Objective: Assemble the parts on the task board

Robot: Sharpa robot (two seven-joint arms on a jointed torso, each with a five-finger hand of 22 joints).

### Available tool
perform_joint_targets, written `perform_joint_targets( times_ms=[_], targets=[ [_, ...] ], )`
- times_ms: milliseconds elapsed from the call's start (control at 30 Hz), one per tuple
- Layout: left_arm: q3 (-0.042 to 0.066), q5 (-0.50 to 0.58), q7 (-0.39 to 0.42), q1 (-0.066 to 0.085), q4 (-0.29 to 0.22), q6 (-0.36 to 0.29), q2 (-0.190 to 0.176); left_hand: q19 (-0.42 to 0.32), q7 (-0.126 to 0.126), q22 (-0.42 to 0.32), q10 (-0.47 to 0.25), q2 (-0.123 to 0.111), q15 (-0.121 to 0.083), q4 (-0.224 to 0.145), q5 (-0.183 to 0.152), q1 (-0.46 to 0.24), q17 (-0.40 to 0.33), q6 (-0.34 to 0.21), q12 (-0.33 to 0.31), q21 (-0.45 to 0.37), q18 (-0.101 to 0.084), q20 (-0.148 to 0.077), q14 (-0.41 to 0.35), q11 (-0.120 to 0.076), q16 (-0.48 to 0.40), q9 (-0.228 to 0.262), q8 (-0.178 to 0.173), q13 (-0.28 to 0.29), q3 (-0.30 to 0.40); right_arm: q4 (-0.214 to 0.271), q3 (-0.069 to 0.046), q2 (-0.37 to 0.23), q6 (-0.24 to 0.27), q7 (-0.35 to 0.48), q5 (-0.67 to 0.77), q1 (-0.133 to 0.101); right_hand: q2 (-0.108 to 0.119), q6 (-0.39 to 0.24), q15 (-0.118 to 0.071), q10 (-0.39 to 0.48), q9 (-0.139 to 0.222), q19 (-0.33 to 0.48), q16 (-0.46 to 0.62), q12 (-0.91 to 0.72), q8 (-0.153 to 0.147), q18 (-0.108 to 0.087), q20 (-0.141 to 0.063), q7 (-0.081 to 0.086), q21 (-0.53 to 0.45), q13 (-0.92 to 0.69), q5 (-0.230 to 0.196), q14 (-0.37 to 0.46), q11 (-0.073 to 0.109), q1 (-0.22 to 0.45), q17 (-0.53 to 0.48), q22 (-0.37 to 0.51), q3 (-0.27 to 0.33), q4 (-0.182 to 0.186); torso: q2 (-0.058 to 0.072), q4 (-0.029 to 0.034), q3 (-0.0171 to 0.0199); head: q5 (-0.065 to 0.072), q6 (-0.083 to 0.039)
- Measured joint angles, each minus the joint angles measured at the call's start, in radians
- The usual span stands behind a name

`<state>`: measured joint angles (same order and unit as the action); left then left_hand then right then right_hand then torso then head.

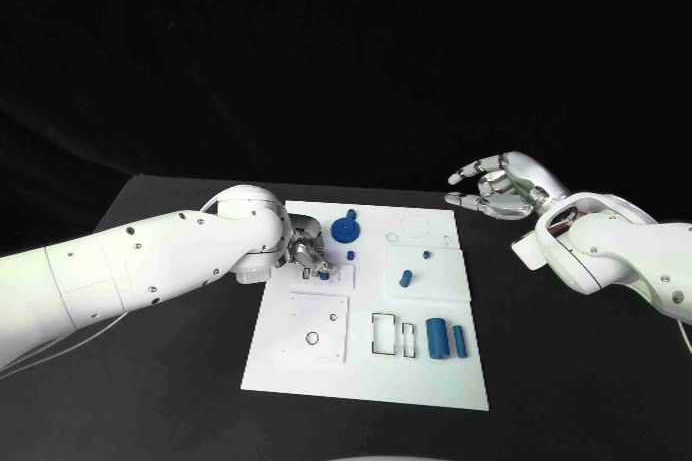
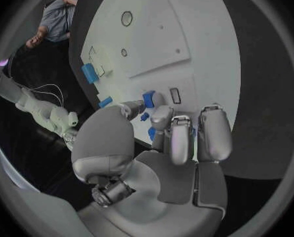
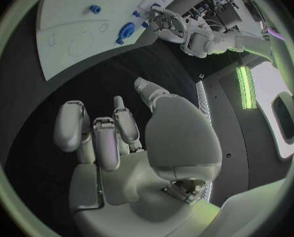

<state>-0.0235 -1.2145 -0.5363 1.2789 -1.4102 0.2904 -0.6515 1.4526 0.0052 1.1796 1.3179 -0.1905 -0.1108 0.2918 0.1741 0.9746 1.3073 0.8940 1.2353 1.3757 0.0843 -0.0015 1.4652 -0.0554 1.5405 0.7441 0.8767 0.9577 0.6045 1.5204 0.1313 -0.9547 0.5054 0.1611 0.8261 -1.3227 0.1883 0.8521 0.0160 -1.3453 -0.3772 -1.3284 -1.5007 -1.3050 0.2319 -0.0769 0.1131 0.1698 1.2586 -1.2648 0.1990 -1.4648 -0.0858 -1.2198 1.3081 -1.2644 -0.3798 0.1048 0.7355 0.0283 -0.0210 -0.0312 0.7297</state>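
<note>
The white task board (image 1: 368, 371) lies mid-table. My left hand (image 1: 307, 253) hovers low over the board's left side and pinches a small blue part (image 2: 149, 98) between thumb and fingers, close to a small rectangular slot (image 2: 175, 95). Just beyond the hand, a blue round part (image 1: 346, 229) stands on the board. Two small blue pegs (image 1: 428, 253) (image 1: 407, 277) are near the middle, and two blue cylinders (image 1: 436, 338) (image 1: 460, 341) lie at the near right. My right hand (image 1: 498, 186) is raised off the board's far right corner, fingers apart and holding nothing.
The board carries raised square plates (image 1: 317, 326) with holes, and a rectangular cut-out (image 1: 387, 333) beside the cylinders. Black table (image 1: 173, 381) surrounds the board on all sides. My left forearm (image 1: 159, 266) crosses the table's left half.
</note>
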Motion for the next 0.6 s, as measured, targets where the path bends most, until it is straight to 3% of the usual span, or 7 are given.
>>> perform_joint_targets(
  times_ms=[200,600],
  targets=[
    [0.001,0.000,0.000,-0.001,-0.004,0.001,-0.005,0.004,0.000,0.000,0.003,0.001,0.000,0.002,0.000,-0.035,0.000,0.000,0.002,0.000,0.000,-0.004,0.000,-0.003,0.001,0.000,0.000,0.002,-0.047,0.000,0.000,0.000,0.000,-0.001,0.000,0.000,0.004,-0.004,0.000,0.004,0.000,0.009,0.006,0.009,0.004,0.000,0.001,-0.004,-0.014,0.008,-0.006,0.000,0.004,0.004,0.000,0.010,0.009,0.003,0.000,-0.0001,-0.0003,0.001,-0.001],
    [0.009,0.007,0.000,-0.001,-0.022,-0.003,-0.016,0.004,0.000,0.000,0.003,0.002,0.000,0.002,0.000,-0.049,0.000,0.000,0.004,0.000,0.000,-0.004,0.000,-0.003,0.004,0.000,-0.004,0.003,-0.069,-0.002,0.000,0.001,0.000,-0.002,0.000,0.000,-0.001,-0.004,-0.004,0.007,0.000,0.013,0.010,0.015,0.004,0.000,-0.002,-0.004,-0.023,0.015,-0.010,-0.004,0.007,0.009,0.000,0.018,0.016,0.010,-0.001,0.0000,0.0000,0.000,-0.006]
  ],
)
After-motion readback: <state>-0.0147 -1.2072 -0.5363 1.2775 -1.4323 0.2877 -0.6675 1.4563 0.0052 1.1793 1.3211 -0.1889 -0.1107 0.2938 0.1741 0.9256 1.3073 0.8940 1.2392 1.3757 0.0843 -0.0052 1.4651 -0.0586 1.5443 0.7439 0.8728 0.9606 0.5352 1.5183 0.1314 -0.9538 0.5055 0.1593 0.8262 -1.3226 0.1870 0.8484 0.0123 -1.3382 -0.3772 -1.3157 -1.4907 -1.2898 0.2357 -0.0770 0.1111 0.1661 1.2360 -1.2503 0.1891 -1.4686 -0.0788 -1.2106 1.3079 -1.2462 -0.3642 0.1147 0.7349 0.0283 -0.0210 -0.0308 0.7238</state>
